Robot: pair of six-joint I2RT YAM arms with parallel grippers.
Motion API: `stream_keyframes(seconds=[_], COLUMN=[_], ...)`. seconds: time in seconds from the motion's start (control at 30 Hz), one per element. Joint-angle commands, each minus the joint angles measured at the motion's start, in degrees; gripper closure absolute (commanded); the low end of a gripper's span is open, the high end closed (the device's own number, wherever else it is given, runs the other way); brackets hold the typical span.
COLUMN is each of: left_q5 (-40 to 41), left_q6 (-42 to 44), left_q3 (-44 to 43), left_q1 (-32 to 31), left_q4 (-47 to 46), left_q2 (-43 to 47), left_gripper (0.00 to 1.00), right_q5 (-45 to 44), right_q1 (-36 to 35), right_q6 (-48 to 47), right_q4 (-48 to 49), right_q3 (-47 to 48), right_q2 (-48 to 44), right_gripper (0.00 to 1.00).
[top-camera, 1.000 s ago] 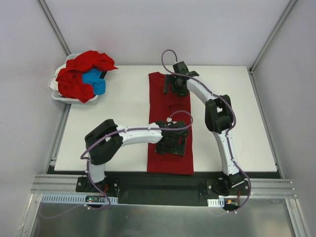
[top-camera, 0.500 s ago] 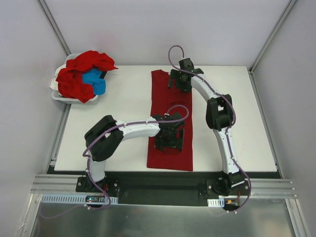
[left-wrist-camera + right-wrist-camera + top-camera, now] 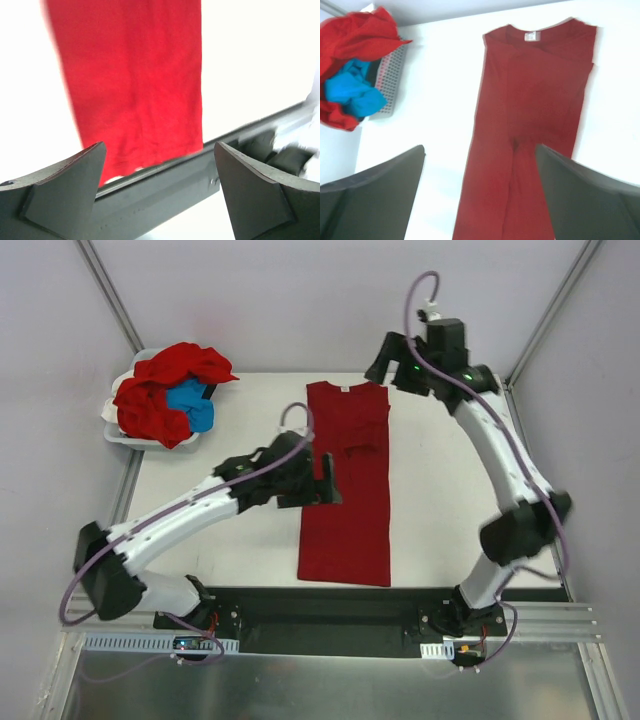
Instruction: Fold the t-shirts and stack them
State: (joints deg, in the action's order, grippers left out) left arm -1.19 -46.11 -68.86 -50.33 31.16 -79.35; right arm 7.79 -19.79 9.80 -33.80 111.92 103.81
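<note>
One deep-red t-shirt [image 3: 345,490] lies flat on the white table [image 3: 220,530], folded lengthwise into a long narrow strip with its white neck label at the far end. My left gripper [image 3: 326,482] hovers open at the strip's left edge, holding nothing. In the left wrist view the shirt's hem [image 3: 135,75] and the table's front rail show beyond the open left gripper [image 3: 160,145]. My right gripper [image 3: 380,360] is raised above the table's far edge, open and empty. In the right wrist view the right gripper [image 3: 480,147] looks down on the shirt's neck end and upper part.
A white basket [image 3: 112,432] at the far left corner holds a heap of red t-shirts [image 3: 165,375] with a bright blue one [image 3: 190,405] among them; the right wrist view shows the basket [image 3: 390,65] too. A dark rail [image 3: 330,600] runs along the near edge.
Both grippers have left the shirt. The left arm swung back to the left of the strip. The right arm rose and moved toward the far right. The shirt lies still.
</note>
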Motion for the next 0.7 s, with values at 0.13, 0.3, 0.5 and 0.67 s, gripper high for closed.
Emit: stream_keyframes(seconds=[0.13, 0.3, 0.5, 0.67], left_q5=[-8.2, -16.9, -17.7, -17.2], left_q6=[-7.0, -16.6, -22.3, -21.7], left_q3=[17.1, 33.8, 44.2, 43.4], left_q1=[11.6, 11.5, 7.1, 4.2], left_q4=[1.7, -5.5, -11.5, -15.5], left_q2=[18.8, 24.9, 27.4, 22.8], left_gripper=[0.15, 0.21, 0.28, 0.36], right_q5=[5.3, 9.8, 12.0, 14.2], right_q1=[1.2, -0.3, -2.0, -4.1], right_q6=[6.7, 13.1, 15.2, 15.4], right_q4=[-11.9, -14.3, -16.0, -10.4], right_q3=[-43.0, -68.3, -80.1, -84.0], right_q2=[-33.2, -50.8, -58.6, -55.7], right_gripper=[0.03, 0.01, 0.06, 0.18])
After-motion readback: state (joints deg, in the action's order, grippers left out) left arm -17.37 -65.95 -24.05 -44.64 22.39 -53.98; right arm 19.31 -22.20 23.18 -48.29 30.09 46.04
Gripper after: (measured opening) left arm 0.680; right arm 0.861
